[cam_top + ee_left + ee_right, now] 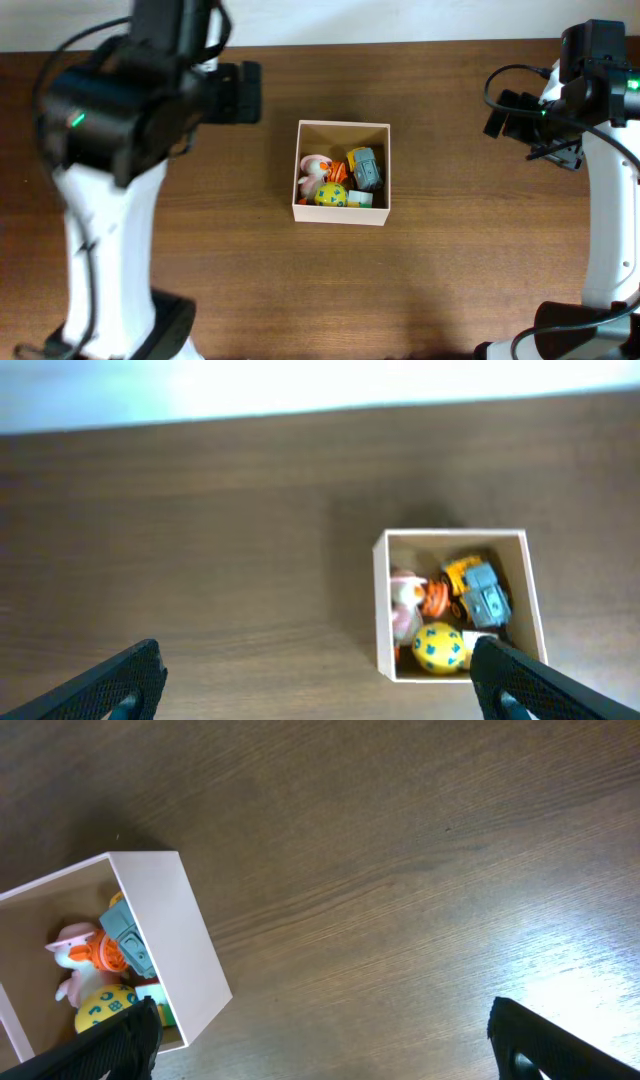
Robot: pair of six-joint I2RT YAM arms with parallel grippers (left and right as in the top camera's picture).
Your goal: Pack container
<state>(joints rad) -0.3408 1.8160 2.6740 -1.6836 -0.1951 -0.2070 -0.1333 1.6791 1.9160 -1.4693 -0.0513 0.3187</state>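
Note:
The container [343, 214], a square white-walled cardboard box with a tan inside, sits at the middle of the table. It holds a yellow ball with blue marks [331, 194], a pink and white toy [313, 170], an orange piece [338, 173] and a grey-blue toy car [366, 168]. It shows in the left wrist view [381, 610] and the right wrist view [185, 940]. My left gripper [320, 685] is open and empty, high above the table left of the box. My right gripper [325, 1040] is open and empty, high to the right of the box.
The brown wooden table [470, 260] has a pale wall strip along its far edge [400, 20]. Both white arm bases stand at the near corners [100, 300] [600, 280].

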